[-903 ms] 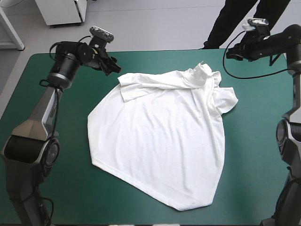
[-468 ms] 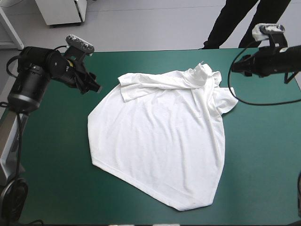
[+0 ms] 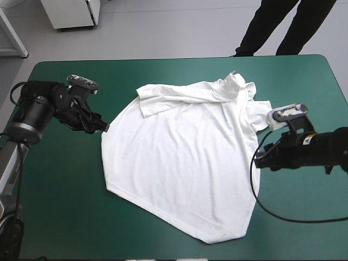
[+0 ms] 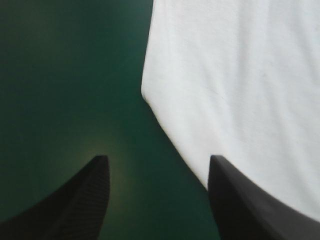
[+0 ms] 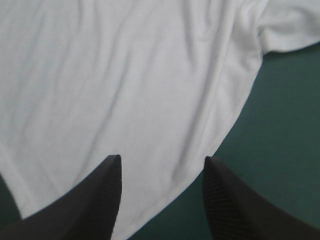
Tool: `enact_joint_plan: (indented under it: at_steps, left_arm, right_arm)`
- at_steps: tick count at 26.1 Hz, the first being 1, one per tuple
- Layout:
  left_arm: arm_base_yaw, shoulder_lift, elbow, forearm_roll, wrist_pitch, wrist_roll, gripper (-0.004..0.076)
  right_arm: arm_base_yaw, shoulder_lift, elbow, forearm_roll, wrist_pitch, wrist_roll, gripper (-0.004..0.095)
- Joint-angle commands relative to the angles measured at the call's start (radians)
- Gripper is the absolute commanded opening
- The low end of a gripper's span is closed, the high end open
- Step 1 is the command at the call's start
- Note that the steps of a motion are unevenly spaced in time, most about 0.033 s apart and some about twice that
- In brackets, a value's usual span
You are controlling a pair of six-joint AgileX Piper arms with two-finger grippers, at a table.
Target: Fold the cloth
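Both of your arms reach in well above the teal-green counter (image 3: 60, 217), one from each side. The white T-shirt (image 3: 185, 157) lies spread across the middle of the counter, mostly flat, with its far end bunched and creased. Your left tool (image 3: 105, 129) stands open at the shirt's left edge, gripping nothing. Your right tool (image 3: 258, 163) is open at the right edge, also empty.

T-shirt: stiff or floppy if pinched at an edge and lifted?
Likely floppy: the T-shirt lies flat with soft wrinkles and bunched folds, so it should sag from a pinch. Pushed, it probably bunches on the teal-green cover.
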Motion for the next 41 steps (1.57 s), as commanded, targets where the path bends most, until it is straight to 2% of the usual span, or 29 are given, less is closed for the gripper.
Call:
enact_joint_plan:
  at_steps: [1,5,14,22,27,29,32,34,35,36,41]
  left_arm:
    - [0.001,0.026,-0.023,-0.017,-0.056,-0.007,0.0431]
    - [0.003,0.111,-0.023,-0.017,-0.084,0.018,0.0431]
    - [0.003,0.272,-0.041,-0.023,-0.189,0.049,0.0430]
    - [0.027,0.378,-0.131,-0.028,-0.198,0.064,0.0426]
    - [0.036,0.407,-0.160,-0.082,-0.181,0.096,0.0391]
    - [0.036,0.409,-0.160,-0.118,-0.179,0.110,0.0344]
    - [0.036,0.415,-0.160,-0.120,-0.154,0.112,0.0219]
    - [0.036,0.423,-0.160,-0.118,-0.141,0.112,0.0130]
    - [0.036,0.433,-0.160,-0.118,-0.126,0.112,0.0028]
    - [0.036,0.435,-0.160,-0.118,-0.121,0.112,-0.0009]
    - [0.036,0.441,-0.160,-0.118,-0.100,0.114,-0.0022]
  right_arm:
    - [0.046,-0.032,0.021,-0.026,0.073,0.047,0.0487]
    - [0.046,-0.032,0.032,-0.073,0.077,0.068,0.0487]
    - [0.046,-0.030,0.032,-0.071,0.071,0.070,0.0487]
    - [0.046,-0.020,0.032,-0.062,0.064,0.074,0.0487]
    - [0.046,0.000,0.038,-0.068,0.066,0.077,0.0484]
    - [0.046,0.011,0.052,-0.085,0.077,0.077,0.0483]
    - [0.046,0.021,0.090,-0.086,0.077,0.077,0.0483]
    - [0.046,0.021,0.117,-0.086,0.078,0.077,0.0483]
    - [0.046,0.021,0.148,-0.086,0.078,0.077,0.0483]
    - [0.046,0.021,0.166,-0.082,0.078,0.077,0.0483]
    - [0.046,0.021,0.273,-0.011,0.078,0.077,0.0483]
